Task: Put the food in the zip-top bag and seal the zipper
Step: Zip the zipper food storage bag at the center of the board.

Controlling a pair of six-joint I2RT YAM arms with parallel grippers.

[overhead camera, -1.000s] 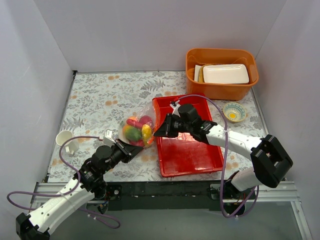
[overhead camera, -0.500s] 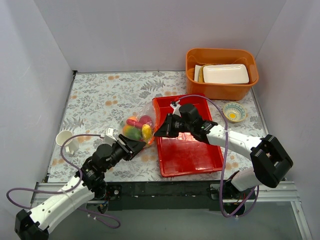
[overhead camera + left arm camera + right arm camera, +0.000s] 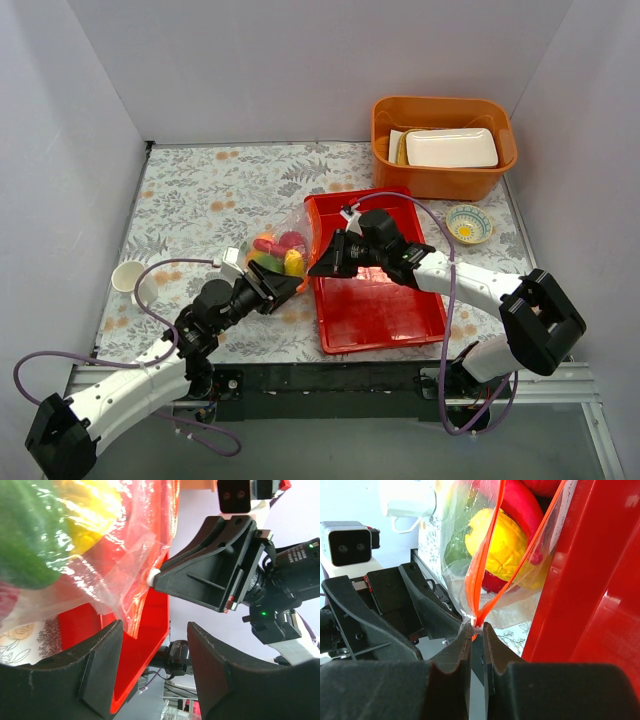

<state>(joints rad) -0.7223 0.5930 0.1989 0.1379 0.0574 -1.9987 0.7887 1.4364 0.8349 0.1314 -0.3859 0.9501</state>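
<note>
Right gripper [image 3: 476, 630] is pinched shut on the zipper [image 3: 470, 596] end, at the red tray's [image 3: 385, 310] left rim. Left gripper [image 3: 285, 287] gapes wide just beside the zip-top bag [image 3: 262, 245]. Food [image 3: 268, 263] sits inside it, mid-desk, with open desk toward the left and far edges.

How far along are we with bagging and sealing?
Done: the food sits inside the zip-top bag. In hand: the right gripper pinches one end of the zipper; the left gripper is open beside the bag. Left: the zipper's two strips gape apart above the pinch, so sealing is not yet done.
</note>
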